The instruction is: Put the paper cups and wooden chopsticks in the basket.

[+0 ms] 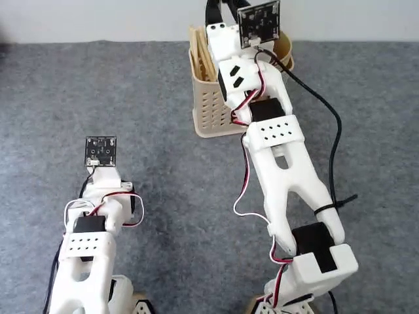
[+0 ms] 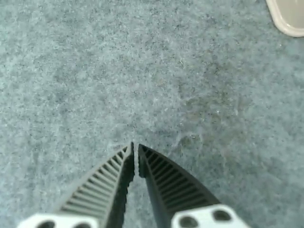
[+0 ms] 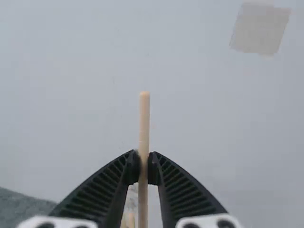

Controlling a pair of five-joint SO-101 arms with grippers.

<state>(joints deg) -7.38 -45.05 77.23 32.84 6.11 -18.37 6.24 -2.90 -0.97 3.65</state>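
Note:
A beige perforated basket (image 1: 213,111) stands at the back of the grey carpet, with several wooden chopsticks (image 1: 201,53) leaning in its left side. A tan paper cup (image 1: 285,47) rim shows at its right, behind the arm. My right arm stretches over the basket. Its gripper (image 3: 143,161) is shut on one wooden chopstick (image 3: 144,123), which stands upright above the fingertips against the pale wall. My left gripper (image 2: 135,154) is shut with nothing in it, low over bare carpet at the front left (image 1: 101,154).
A corner of the basket's base (image 2: 289,18) shows in the left wrist view. Grey carpet (image 1: 157,216) covers the table between the two arms and to the left. A pale wall runs along the back edge.

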